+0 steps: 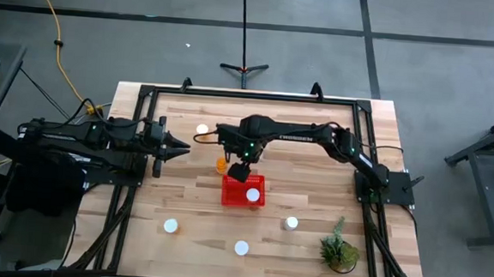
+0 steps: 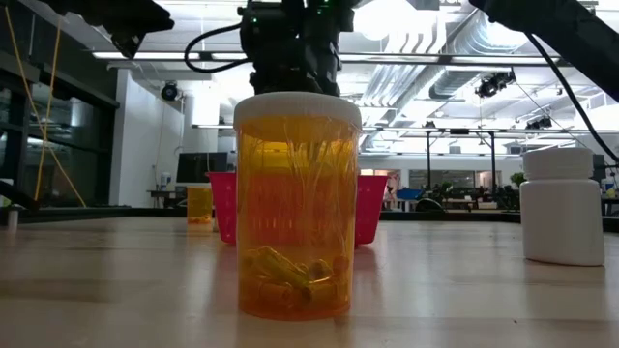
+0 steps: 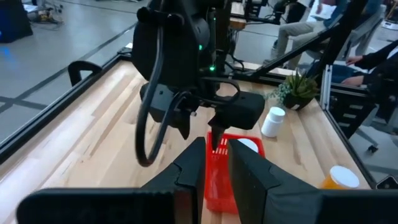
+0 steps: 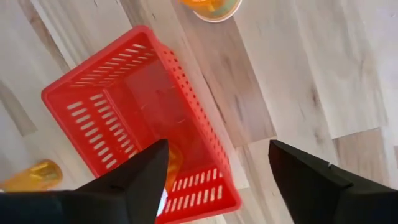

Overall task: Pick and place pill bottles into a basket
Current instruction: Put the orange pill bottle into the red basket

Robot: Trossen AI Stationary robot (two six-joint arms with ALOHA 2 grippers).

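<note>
In your low view the nearest translucent orange pill bottle with a white cap [image 2: 297, 205] fills the middle and hides most of the red plastic mesh basket [image 2: 368, 208] behind it; the arms are cut off at the top, so neither hand can be read there.

Your right hand [image 1: 243, 170] hangs over the basket's 12 o'clock edge. Its wrist view shows the two dark fingers [image 4: 135, 182] spread wide apart, holding nothing, with the basket [image 4: 93, 87] directly below. Your left hand [image 1: 183, 147] waits at about 9 o'clock on the light wooden counter [image 1: 199, 213], well apart from the basket, its fingers [image 3: 194, 168] nearly together with a narrow gap, gripping nothing.

The basket [image 1: 234, 186] sits near the counter's middle and holds one white-capped bottle [image 1: 252, 195]; an orange body shows partly behind a finger in the right wrist view. One orange bottle [image 1: 221, 164] stands just beside the basket at 11 o'clock. Four more white caps lie outside: at 11 o'clock [image 1: 202, 129], 7 o'clock [image 1: 170, 226], 6 o'clock [image 1: 241, 247] and 5 o'clock [image 1: 291, 223]. A small green potted plant [image 1: 339, 247] stands at 4 o'clock.
</note>
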